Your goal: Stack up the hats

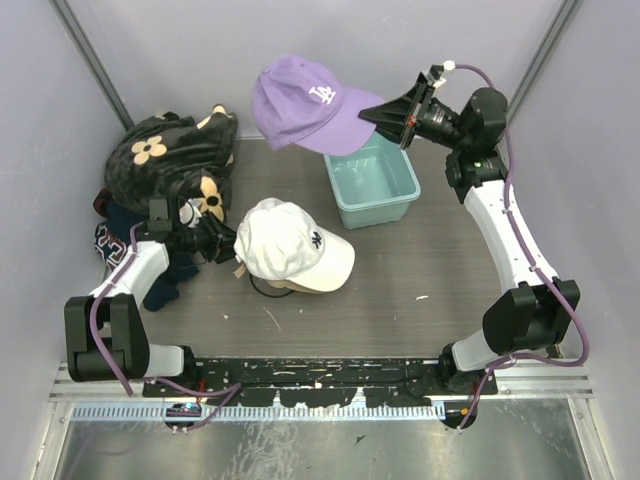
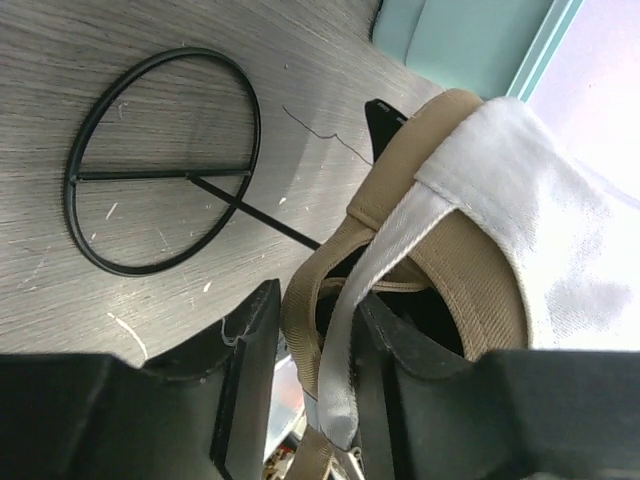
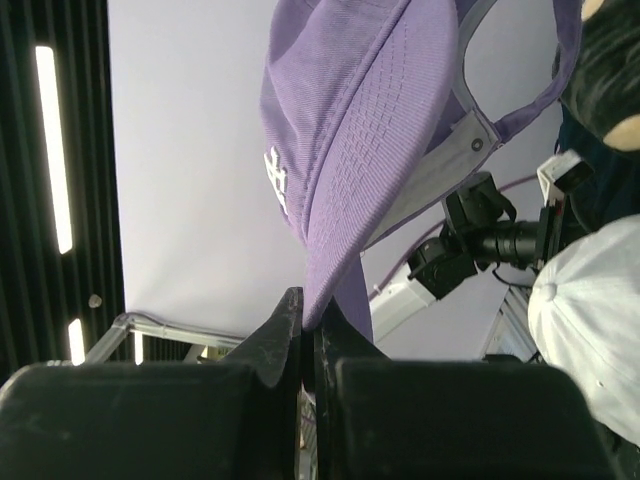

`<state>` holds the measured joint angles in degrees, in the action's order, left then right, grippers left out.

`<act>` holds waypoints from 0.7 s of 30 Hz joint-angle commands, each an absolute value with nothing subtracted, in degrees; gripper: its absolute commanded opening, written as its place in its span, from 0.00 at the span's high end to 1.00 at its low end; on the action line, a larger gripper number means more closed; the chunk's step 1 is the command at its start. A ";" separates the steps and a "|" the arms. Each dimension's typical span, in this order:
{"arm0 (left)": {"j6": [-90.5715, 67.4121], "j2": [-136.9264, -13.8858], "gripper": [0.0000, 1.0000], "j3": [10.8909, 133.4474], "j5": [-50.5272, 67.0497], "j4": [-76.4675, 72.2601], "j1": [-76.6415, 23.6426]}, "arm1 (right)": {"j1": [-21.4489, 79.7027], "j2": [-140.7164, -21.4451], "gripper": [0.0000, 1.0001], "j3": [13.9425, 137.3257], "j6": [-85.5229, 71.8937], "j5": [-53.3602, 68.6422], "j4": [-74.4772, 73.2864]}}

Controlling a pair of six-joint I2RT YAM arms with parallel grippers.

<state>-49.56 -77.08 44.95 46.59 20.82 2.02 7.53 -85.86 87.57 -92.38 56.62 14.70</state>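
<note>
Pretty sure this was a robotics lab cell: plain pale walls [image 1: 330, 30] boxed in a grey table [image 1: 430, 260], the left arm [image 1: 130, 280] and right arm [image 1: 505, 235] were bolted to a metal rail [image 1: 320, 385], and strip lights [image 3: 55, 150] ran overhead.

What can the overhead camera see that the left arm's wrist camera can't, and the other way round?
Only the overhead view shows the purple hat pinched by the right gripper and held high, plus the flowered black fabric. Only the left wrist view shows the hats' rear straps lying between the fingers of the left gripper. Both show the white hat sitting on the tan hat.
</note>
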 commanded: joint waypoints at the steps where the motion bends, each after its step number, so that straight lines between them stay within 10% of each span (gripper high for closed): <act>1: -49.22 -78.93 0.64 45.52 46.02 18.65 1.29 | 10.34 -82.03 0.99 84.70 -90.35 60.69 15.10; 21: -49.64 -82.26 0.87 47.28 46.34 16.34 -0.71 | 28.10 -77.56 0.99 57.93 -100.93 42.83 40.53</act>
<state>-49.76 -81.28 45.76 46.87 17.34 -0.45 27.00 -78.24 59.05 -98.94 46.92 30.59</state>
